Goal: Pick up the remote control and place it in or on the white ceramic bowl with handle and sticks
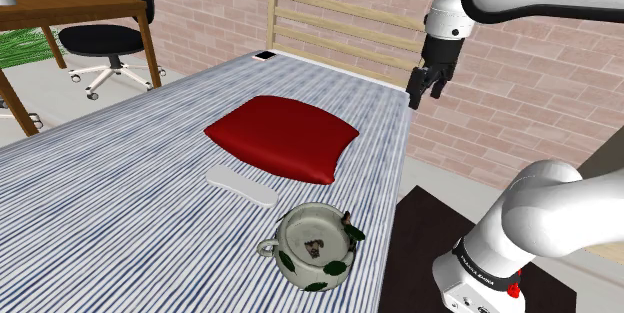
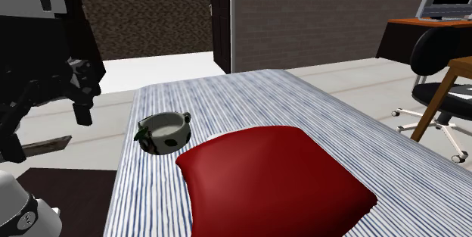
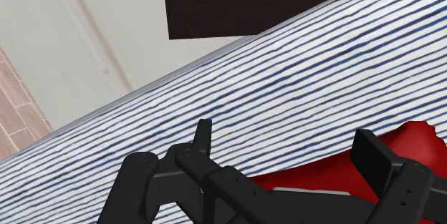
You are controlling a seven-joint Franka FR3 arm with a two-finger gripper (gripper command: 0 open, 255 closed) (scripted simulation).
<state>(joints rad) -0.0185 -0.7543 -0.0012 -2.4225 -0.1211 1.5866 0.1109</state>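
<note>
On bed cover point(image 1: 120, 191), fine blue-and-white stripes, surface flat: 1 remote point(image 1: 240, 185), plain white, thin, elongated with rounded ends, lying flat between cushion and bowl, touching neither. 1 cushion point(image 1: 285, 136), deep red, roughly square, puffed with soft edges, mid-bed. 1 bowl point(image 1: 312, 246), rounded, off-white with dark green blotches, single loop handle on the side toward the shoulder view's left, dark sticks at the rim. It sits near the cover's edge, just beside the remote. Gripper point(image 1: 425, 89), all black, in the air over the bed's edge near the headboard point(image 1: 340, 26), well apart from the remote. Its 2 fingers point(image 3: 204, 138) stand wide apart with nothing between them; striped cover and a corner of red cushion lie beneath. Headboard: pale wood, horizontal slats. Wall point(image 1: 520, 91): brick. Beyond the bed, 1 wooden desk point(image 1: 70, 6) and 1 black swivel chair point(image 1: 110, 39).
</note>
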